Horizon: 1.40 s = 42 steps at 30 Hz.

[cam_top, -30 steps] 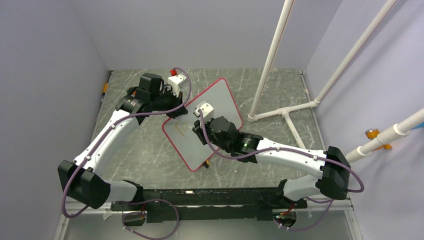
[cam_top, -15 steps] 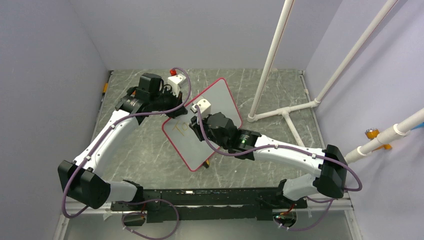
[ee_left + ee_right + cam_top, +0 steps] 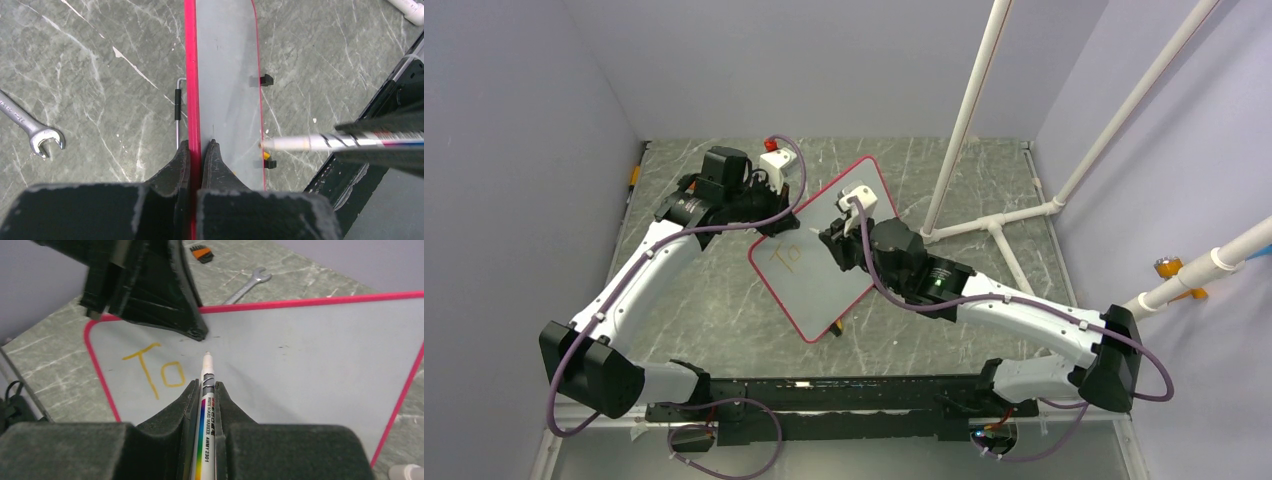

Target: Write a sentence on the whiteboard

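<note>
The whiteboard (image 3: 819, 288), white with a thin red frame, stands tilted on the table, and my left gripper (image 3: 199, 145) is shut on its red top edge (image 3: 191, 75). Orange-yellow letters "To" (image 3: 160, 371) are all of the sentence that shows on it; they also show in the top view (image 3: 786, 257). My right gripper (image 3: 207, 386) is shut on a white marker (image 3: 207, 369) with a rainbow stripe. The marker's tip points at the board just right of the "o"; whether it touches I cannot tell. From the left wrist the marker (image 3: 300, 143) comes in from the right.
A wrench (image 3: 31, 129) lies on the grey marbled table behind the board, near an orange-and-black tool (image 3: 202, 255). Two black clips (image 3: 266, 80) sit on the board's lower edge. A white pipe frame (image 3: 994, 225) stands at the right.
My right arm has risen a little and shifted slightly to the right in the top view. The left arm and the board have stayed put.
</note>
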Each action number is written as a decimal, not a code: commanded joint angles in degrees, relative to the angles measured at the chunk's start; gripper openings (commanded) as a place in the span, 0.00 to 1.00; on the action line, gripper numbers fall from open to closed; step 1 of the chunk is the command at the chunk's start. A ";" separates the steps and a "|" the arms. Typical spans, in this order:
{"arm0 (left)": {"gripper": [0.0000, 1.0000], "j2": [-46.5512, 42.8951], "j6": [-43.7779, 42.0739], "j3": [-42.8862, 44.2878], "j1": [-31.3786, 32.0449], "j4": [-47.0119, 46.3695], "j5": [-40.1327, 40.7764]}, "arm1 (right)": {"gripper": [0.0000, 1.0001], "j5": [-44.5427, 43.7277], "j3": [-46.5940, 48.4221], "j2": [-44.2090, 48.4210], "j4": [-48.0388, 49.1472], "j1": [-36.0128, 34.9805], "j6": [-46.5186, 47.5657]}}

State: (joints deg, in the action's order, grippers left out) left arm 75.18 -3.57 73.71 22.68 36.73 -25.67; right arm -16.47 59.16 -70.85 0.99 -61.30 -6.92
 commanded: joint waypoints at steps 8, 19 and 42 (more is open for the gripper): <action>0.00 0.32 -7.02 -1.03 -0.41 2.38 7.54 | 0.00 1.55 -1.07 -1.21 3.08 2.40 -1.77; 0.00 0.49 -7.13 -0.86 -0.35 2.67 7.04 | 0.00 2.94 0.40 -4.05 3.84 2.47 -1.54; 0.00 0.67 -7.35 -0.62 -0.42 3.05 6.86 | 0.00 8.00 0.59 -6.26 5.02 2.35 -1.84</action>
State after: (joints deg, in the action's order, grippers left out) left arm 75.20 -3.64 73.71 22.41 37.32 -26.04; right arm -10.74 58.24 -76.40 3.38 -58.98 -8.12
